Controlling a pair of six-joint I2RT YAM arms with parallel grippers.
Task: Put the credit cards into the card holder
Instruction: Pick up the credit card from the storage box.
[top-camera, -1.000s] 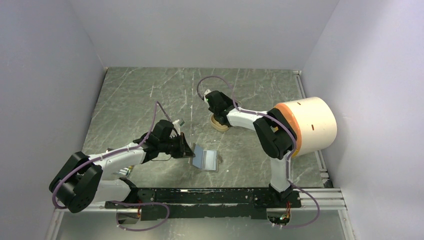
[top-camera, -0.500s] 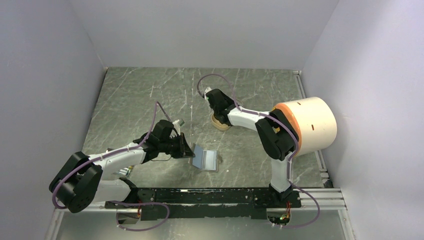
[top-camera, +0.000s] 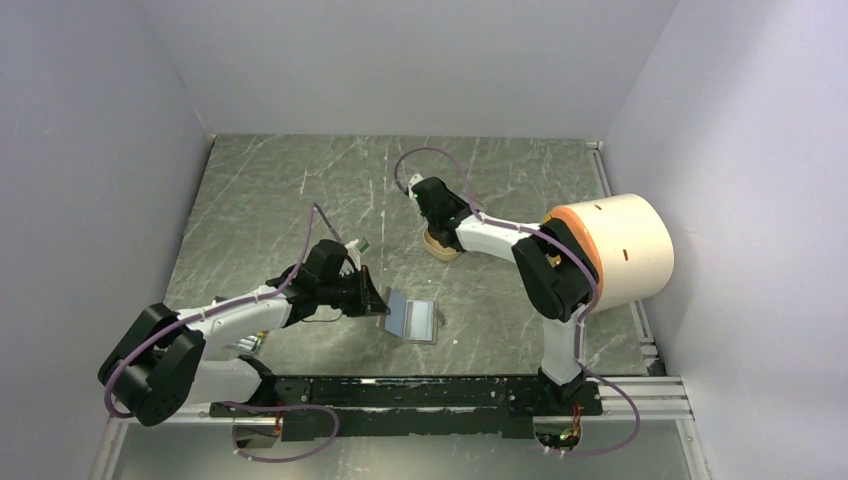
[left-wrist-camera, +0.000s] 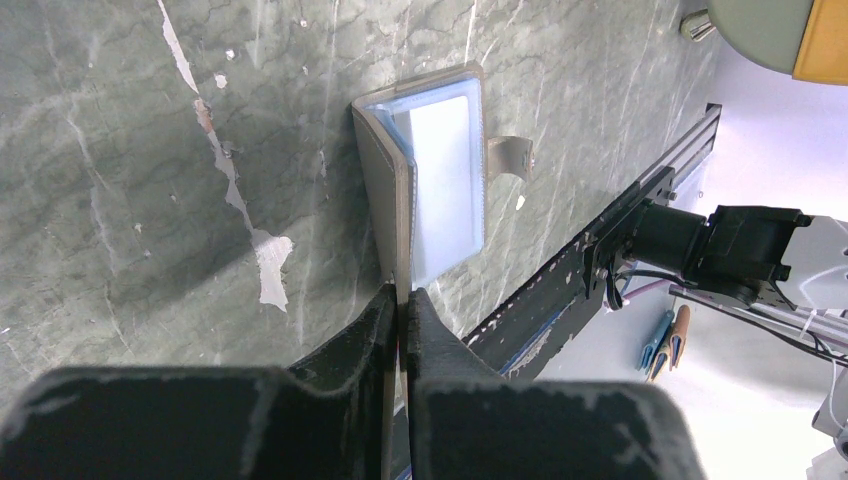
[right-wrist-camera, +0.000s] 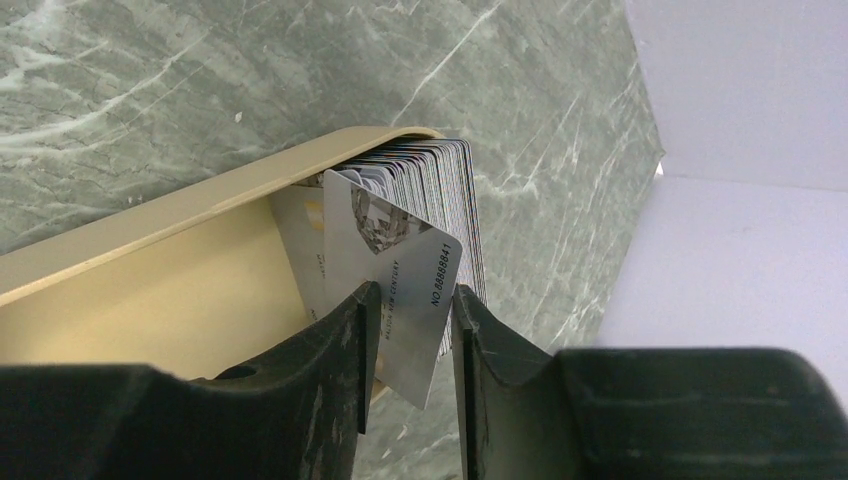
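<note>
Left pincer is clamped on the raised flap of the open holder, which lies on the bench. Right pincer straddles one card tilted out of the stack in the tray; I cannot tell if it grips yet. The card looks thin, stiff, slick and light, and is best pinched across its flat faces.

Left arm, right arm: white links, black joints, purple cables. Left gripper, right gripper matte black, scuffed.
</note>
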